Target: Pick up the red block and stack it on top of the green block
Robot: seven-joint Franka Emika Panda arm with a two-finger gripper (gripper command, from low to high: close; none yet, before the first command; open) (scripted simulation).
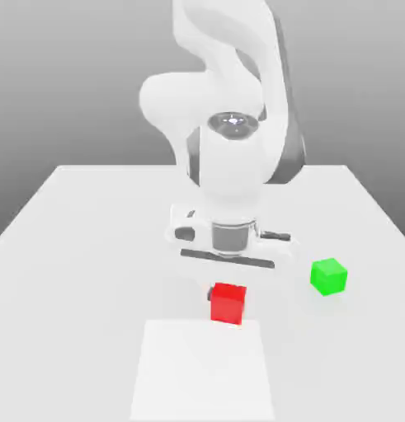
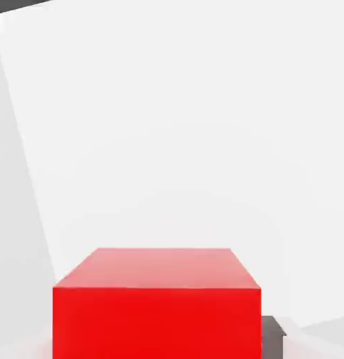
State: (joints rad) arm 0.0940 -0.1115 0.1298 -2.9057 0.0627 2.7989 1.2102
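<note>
Evidently tool (image 1: pixel 228 288) clamped on red block (image 1: pixel 228 302), green block (image 1: pixel 328 276) apart

red block (image 1: pixel 228 302) left of green block (image 1: pixel 328 276) (apart)

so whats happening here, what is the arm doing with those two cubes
A white robot arm's hand is shut on the red block, which seems to be just off the white table; the hand view shows the block close up between the fingers. The green block sits apart on the table, toward the exterior view's right, with nothing on it. So the red one is grasped but not yet stacked.
</note>
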